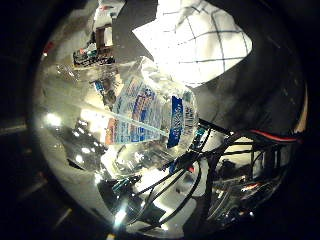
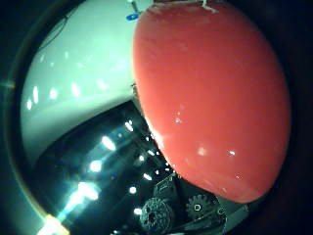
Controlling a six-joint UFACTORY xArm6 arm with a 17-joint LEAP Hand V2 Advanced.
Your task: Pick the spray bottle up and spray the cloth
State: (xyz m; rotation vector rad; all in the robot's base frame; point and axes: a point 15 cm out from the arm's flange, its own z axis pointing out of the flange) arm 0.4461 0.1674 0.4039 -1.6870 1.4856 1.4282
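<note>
Clear spray bottle against hand

Hand: dark body parts at view edge, grey toothed gear wheels side by side, one with small pale hub, another darker with ring of holes. Black housing beside gears, glossy, catching light spots. Little finger side view: black angular hand parts, small teal piece set among them, white panel beneath.
</note>
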